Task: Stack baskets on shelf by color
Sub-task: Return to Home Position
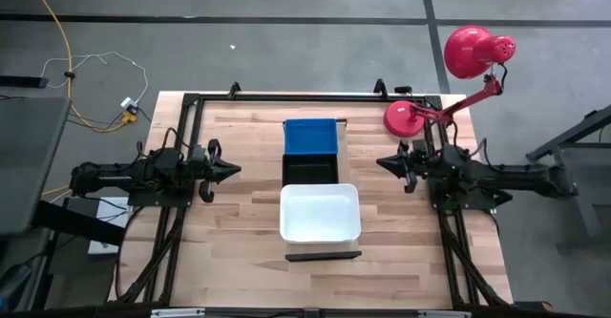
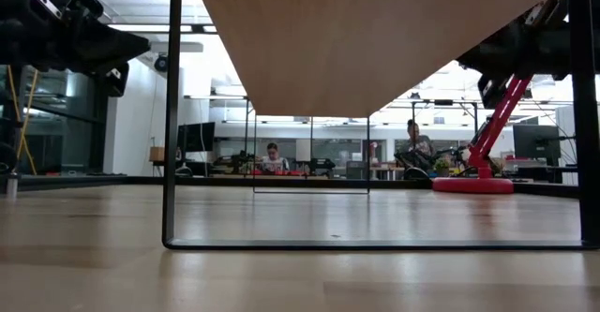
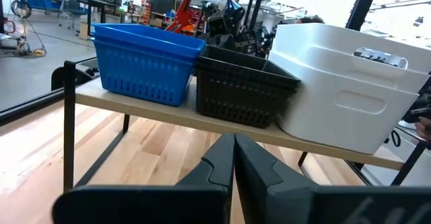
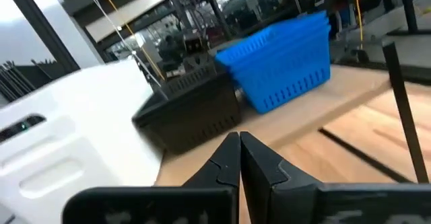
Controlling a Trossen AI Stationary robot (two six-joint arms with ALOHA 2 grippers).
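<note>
left pincer (image 1: pixel 237 170) closed, nothing held | right pincer (image 1: pixel 380 162) closed, nothing held | baskets (image 1: pixel 320 213) seated on shelf (image 3: pixel 168 113) between both pincers

Three basket stacks (image 1: pixel 309 169) in a row on the shelf (image 3: pixel 190 115), left gripper (image 1: pixel 234 170) and right gripper (image 1: pixel 382 162) flanking, lamp (image 1: pixel 468 55) behind right

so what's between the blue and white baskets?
The black baskets, close against both. The high and left wrist views show it.
</note>
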